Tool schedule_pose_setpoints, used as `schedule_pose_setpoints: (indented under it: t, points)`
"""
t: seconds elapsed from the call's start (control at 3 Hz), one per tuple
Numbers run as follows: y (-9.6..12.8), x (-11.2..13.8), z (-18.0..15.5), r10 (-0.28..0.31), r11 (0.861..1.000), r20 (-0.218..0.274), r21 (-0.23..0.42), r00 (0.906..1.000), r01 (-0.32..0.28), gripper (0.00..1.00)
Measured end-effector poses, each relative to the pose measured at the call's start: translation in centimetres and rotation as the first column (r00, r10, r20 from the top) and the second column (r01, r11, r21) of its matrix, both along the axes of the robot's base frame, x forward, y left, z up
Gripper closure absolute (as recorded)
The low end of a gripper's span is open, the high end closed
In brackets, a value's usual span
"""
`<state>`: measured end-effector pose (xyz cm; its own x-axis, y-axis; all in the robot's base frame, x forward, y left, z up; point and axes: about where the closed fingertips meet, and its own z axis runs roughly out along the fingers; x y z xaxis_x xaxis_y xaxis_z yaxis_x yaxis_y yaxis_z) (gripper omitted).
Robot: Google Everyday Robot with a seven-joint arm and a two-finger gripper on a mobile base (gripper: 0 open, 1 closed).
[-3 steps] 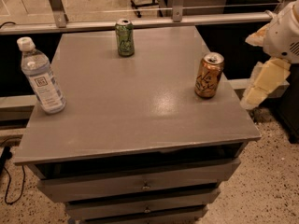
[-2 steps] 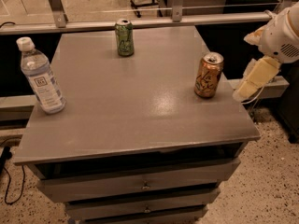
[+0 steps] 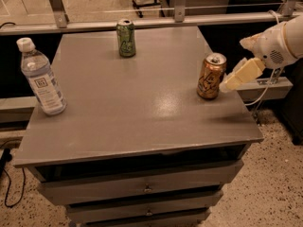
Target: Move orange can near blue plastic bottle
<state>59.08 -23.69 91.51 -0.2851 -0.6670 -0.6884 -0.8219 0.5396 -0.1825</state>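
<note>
Cans on the counter (image 3: 142, 117) number two: one orange can (image 3: 210, 77) near the right edge, one green can (image 3: 126, 38) at the back. One blue plastic bottle (image 3: 41, 79) stands far left, well apart from the orange can. End effector (image 3: 233, 81) hangs just beside the orange can's right side; it is fully open.

The light is dim, warm and indoor. A soft overhead sheen lies on the grey surface (image 3: 118, 126), just left of the orange can (image 3: 210, 77). The pale gripper (image 3: 232, 82), at the right edge beside that can, catches the brightest light. Deep shadow fills the space beneath the surface.
</note>
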Motion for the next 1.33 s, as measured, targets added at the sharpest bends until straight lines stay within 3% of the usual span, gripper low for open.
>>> schedule_pose_setpoints:
  t: [0.33, 0.67, 1.0, 1.33]
  points:
    - [1.8, 0.8, -1.3, 0.002, 0.992, -0.017, 0.126, 0.9999, 0.000, 0.00]
    - [3.0, 1.1, -2.9, 0.004, 0.972, -0.041, 0.233, 0.9991, 0.006, 0.00]
    - [4.4, 1.2, -3.9, 0.016, 0.942, -0.063, 0.335, 0.9979, 0.006, 0.16]
    - [5.1, 1.4, -3.7, 0.026, 0.920, -0.063, 0.393, 0.9977, 0.001, 0.39]
